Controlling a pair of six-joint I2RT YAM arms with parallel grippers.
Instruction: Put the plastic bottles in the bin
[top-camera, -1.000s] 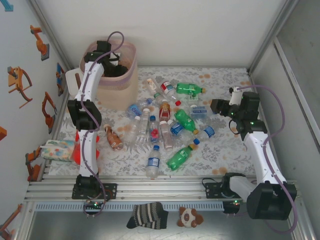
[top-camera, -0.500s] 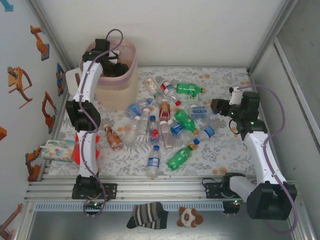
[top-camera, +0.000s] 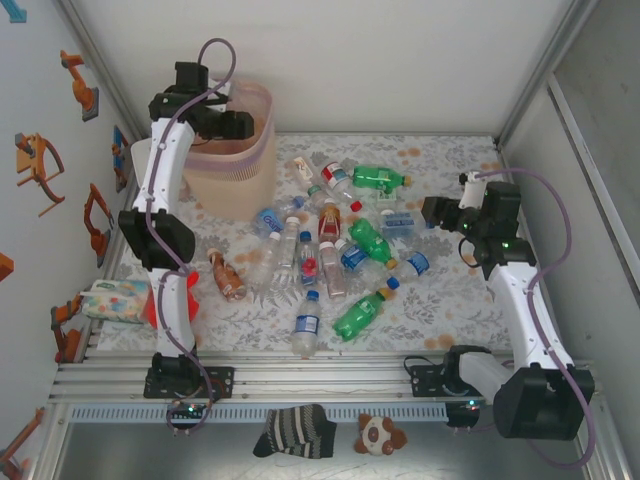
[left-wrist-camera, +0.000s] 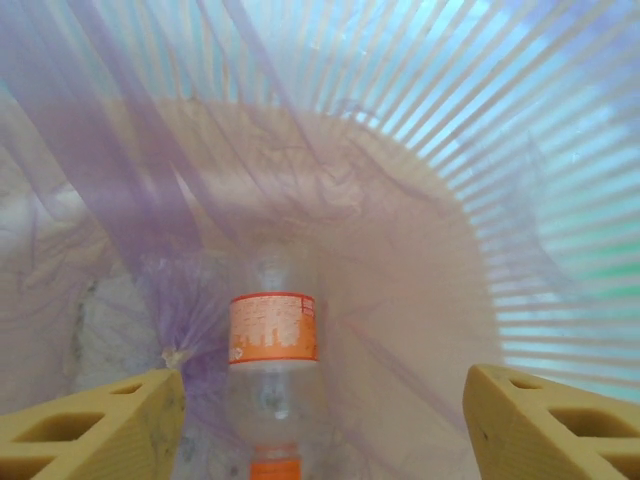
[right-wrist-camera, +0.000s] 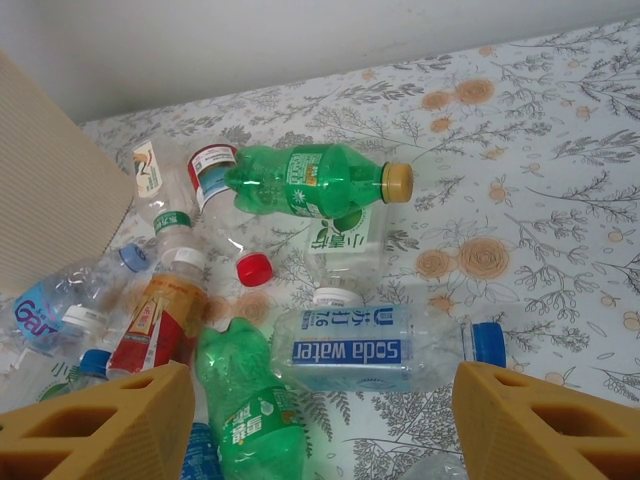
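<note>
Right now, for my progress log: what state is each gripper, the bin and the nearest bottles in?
Tall beige bin with pink liner, upright, bottle inside.
Left gripper, open, empty, at the bin.
Right gripper, open, empty.
Clear orange-labelled plastic bottle, lying loose in the bin.
Green plastic bottle with yellow cap, capped, on its side.
Clear blue-labelled soda water bottle, capped, on its side.

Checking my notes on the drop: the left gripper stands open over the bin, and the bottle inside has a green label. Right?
Not quite: the label is orange, not green. In the left wrist view the left gripper is open over the bin, and the bottle inside wears an orange label.
</note>
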